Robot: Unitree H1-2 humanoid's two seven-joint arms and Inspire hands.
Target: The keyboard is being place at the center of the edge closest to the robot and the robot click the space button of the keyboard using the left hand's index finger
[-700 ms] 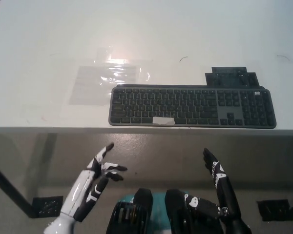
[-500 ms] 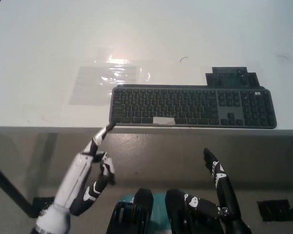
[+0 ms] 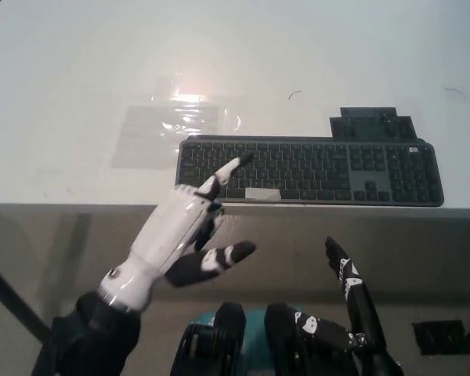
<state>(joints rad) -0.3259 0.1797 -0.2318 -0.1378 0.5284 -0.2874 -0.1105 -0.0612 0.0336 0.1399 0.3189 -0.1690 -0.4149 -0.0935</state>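
A dark grey keyboard [image 3: 329,171] lies along the near edge of the white table [image 3: 243,55], right of centre. A pale strip of tape [image 3: 262,194] marks its space bar. My white left hand [image 3: 184,231] is raised over the keyboard's left end, one finger stretched out with its tip above the keys left of the taped bar, the others curled. It holds nothing. I cannot tell whether the fingertip touches the keys. My black right hand [image 3: 352,290] rests below the table edge at the lower right, fingers extended.
A clear plastic sheet [image 3: 176,129] lies on the table behind the keyboard's left end. A dark flat block [image 3: 372,124] sits behind the keyboard's right part. The floor shows below the table edge.
My left hand has risen from below the table edge, forward and to the right, and now reaches over the keyboard's left end with one finger out. The right hand has not moved.
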